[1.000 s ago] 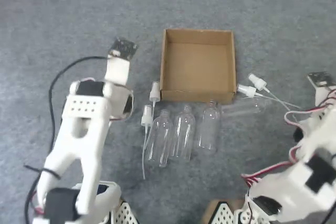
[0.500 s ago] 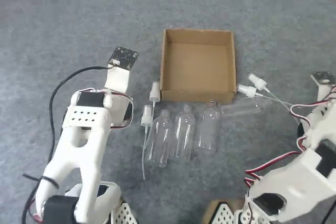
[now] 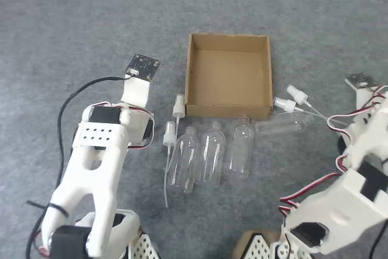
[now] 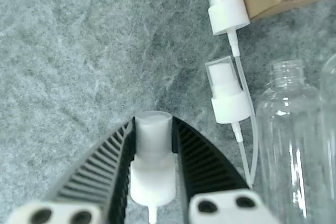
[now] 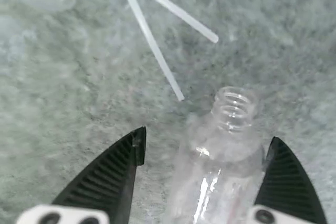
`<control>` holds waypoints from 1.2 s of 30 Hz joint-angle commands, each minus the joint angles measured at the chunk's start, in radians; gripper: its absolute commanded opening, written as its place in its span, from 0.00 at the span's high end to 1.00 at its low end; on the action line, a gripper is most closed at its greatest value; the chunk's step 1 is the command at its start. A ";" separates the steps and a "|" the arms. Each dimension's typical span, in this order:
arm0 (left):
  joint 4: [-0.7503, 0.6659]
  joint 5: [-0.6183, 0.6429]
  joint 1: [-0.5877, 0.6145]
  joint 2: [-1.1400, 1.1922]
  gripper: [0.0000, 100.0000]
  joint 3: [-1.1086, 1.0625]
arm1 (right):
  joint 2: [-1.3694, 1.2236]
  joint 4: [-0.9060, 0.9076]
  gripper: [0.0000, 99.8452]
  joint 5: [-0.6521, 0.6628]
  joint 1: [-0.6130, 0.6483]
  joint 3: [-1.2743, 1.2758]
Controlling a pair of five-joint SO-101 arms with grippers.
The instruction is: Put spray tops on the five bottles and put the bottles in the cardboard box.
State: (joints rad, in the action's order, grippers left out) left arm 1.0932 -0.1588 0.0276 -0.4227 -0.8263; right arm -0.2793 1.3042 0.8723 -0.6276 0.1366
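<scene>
In the left wrist view my left gripper (image 4: 153, 124) is shut on a white spray top (image 4: 152, 156) just above the carpet. Two more spray tops (image 4: 227, 93) (image 4: 226, 3) lie beside it, next to a clear bottle (image 4: 294, 124). My right gripper (image 5: 207, 137) is open, with a clear open-necked bottle (image 5: 226, 145) lying between its jaws, nearer one jaw. From above, three bottles (image 3: 211, 153) lie side by side in front of the cardboard box (image 3: 227, 110), and a fourth bottle (image 3: 282, 124) lies crosswise. Another two spray tops (image 3: 297, 94) (image 3: 284, 104) rest right of the box.
The box's inside holds nothing. Thin dip tubes (image 5: 149, 35) from the right-hand spray tops stretch across the grey carpet toward my right arm (image 3: 364, 131). My left arm (image 3: 103, 131) stands left of the bottles. Open carpet lies left of and behind the box.
My left arm sank slightly, then held still. My right arm swung a little leftward and toward the box. The bottles and loose tops stayed put.
</scene>
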 commanded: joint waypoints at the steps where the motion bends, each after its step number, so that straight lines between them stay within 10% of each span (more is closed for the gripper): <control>1: -0.021 -0.014 0.005 -0.044 0.99 0.005 | 0.041 0.010 0.70 0.075 -0.030 -0.057; 17: -0.041 -0.012 0.005 -0.044 0.99 -0.007 | 0.039 -0.030 1.00 0.106 -0.074 -0.049; 25: -0.011 0.002 0.040 -0.137 0.99 0.062 | 0.196 0.073 0.99 0.038 -0.016 -0.114; 36: 0.152 0.086 0.094 -0.506 0.99 0.361 | 0.661 0.099 0.99 -0.460 0.616 -0.123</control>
State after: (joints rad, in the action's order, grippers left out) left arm 1.2451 -0.1097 0.1181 -0.8401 -0.5623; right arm 0.2240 1.3947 0.5623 -0.2823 0.0736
